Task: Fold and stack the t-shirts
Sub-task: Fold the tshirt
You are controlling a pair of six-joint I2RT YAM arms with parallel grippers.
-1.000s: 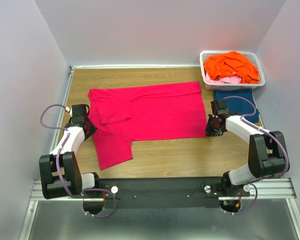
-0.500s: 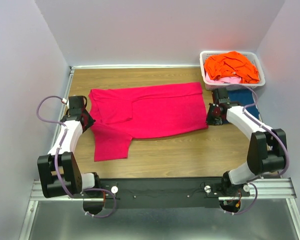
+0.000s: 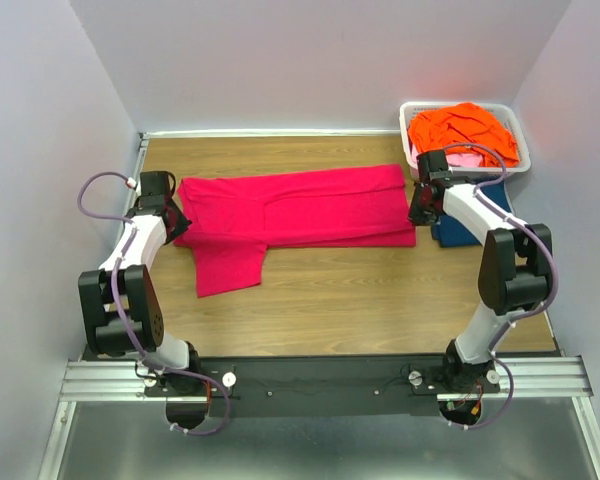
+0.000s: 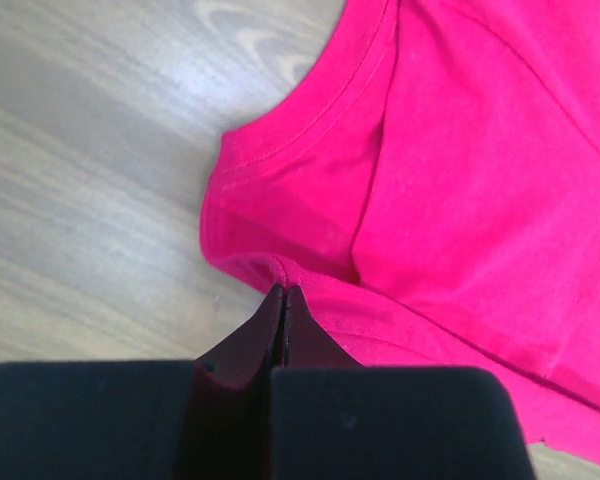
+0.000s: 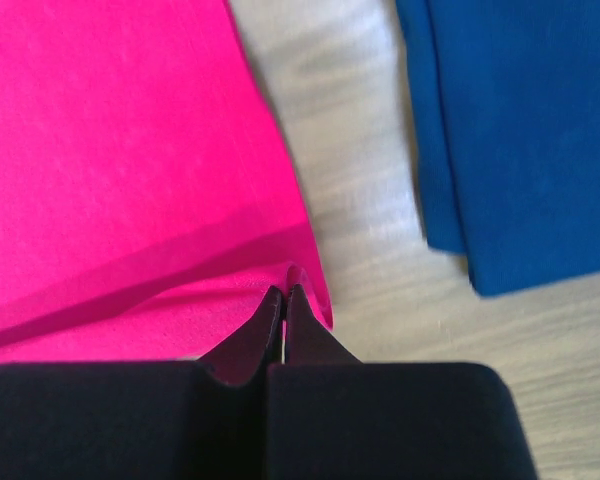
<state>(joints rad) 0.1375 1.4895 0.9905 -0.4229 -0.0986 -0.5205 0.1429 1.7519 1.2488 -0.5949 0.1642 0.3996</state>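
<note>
A magenta-pink t-shirt [image 3: 310, 205] lies across the middle of the table, its near edge folded up over the body, one sleeve [image 3: 227, 268] hanging toward me. My left gripper [image 3: 173, 222] is shut on the shirt's left edge near the collar [image 4: 280, 272]. My right gripper [image 3: 417, 213] is shut on the shirt's right hem corner [image 5: 298, 275]. A folded dark blue t-shirt [image 3: 470, 215] lies to the right, also in the right wrist view [image 5: 520, 130]. Orange t-shirts [image 3: 463, 133] and a pale pink one [image 3: 463, 159] fill the basket.
A white plastic basket [image 3: 413, 160] stands at the back right corner against the wall. Grey walls close the table on the left, back and right. The black rail with both arm bases runs along the near edge [image 3: 310, 375].
Both grippers have moved away from me, carrying the shirt's near edge up over its body. The shirt now shows as a narrower band and the sleeve has slid farther back.
</note>
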